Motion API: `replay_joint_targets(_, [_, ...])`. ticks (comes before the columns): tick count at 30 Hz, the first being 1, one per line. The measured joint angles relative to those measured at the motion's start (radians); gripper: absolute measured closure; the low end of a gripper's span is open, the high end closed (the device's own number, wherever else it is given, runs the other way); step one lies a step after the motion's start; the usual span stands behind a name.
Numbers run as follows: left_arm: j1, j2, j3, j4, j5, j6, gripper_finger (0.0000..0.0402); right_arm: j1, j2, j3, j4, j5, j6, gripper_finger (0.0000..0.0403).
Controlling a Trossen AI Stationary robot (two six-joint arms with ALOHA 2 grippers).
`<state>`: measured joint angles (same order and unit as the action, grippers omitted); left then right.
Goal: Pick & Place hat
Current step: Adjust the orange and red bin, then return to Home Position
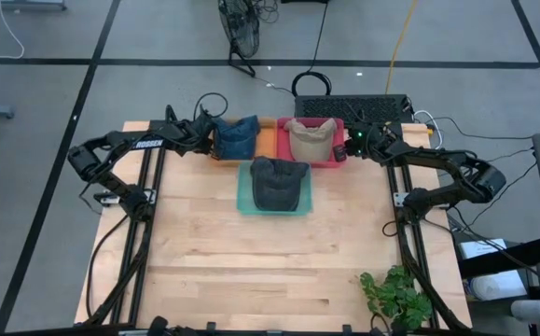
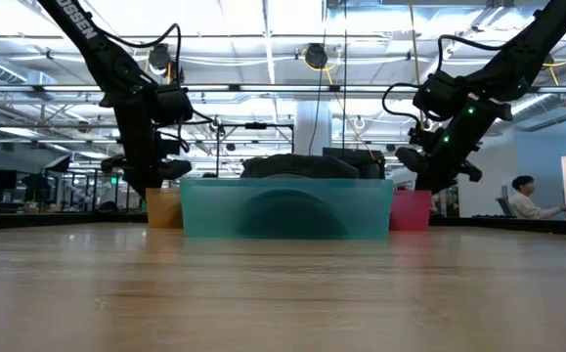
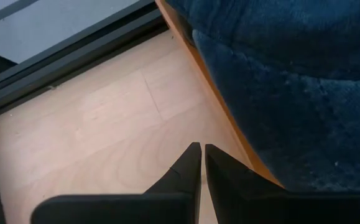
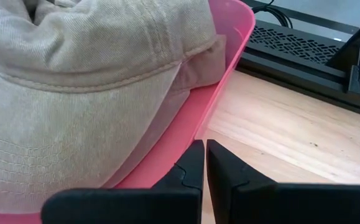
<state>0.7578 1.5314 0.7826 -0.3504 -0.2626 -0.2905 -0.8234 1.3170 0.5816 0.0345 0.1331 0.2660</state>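
Three hats lie in three trays at the table's far side. A blue hat (image 1: 237, 136) fills the orange tray (image 1: 266, 138), a beige hat (image 1: 309, 138) the pink tray (image 1: 337, 157), and a dark grey hat (image 1: 275, 181) the teal tray (image 1: 247, 203). My left gripper (image 3: 203, 152) hovers shut over bare wood just left of the orange tray's wall (image 3: 226, 121), beside the blue hat (image 3: 291, 93). My right gripper (image 4: 204, 149) hovers shut at the right rim of the pink tray (image 4: 226, 74), next to the beige hat (image 4: 74, 81). Neither holds anything.
A black device (image 1: 353, 107) with cables sits behind the far edge. A green plant (image 1: 395, 299) stands at the near right corner. Bare wood (image 1: 270, 271) spans the near half. A person (image 2: 527, 196) sits far off in the room.
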Motion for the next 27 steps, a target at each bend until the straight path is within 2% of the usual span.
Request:
replay_joint_targets(7, [0.005,0.0,0.0,-0.023,-0.016,0.008,0.0366,0.001,0.0,0.0,0.004,0.045,-0.02,0.0403])
replay_joint_targets(15, [0.009,-0.034,0.0,-0.086,-0.029,0.048,0.0366,0.001,-0.029,0.0,0.006,0.05,-0.05,0.0403])
replay_joint_targets(22, [0.009,-0.21,0.0,-0.145,-0.055,0.045,0.0366,0.001,-0.166,0.0,-0.009,0.048,-0.05,0.0402])
replay_joint_targets(25, [-0.01,-0.307,0.0,-0.134,-0.015,0.028,0.0366,0.025,-0.235,0.0,-0.02,0.045,-0.054,0.0402])
replay_joint_targets(27, [-0.041,-0.363,0.0,-0.116,0.049,0.052,0.0366,0.05,-0.277,0.0,-0.024,0.005,-0.092,0.0403])
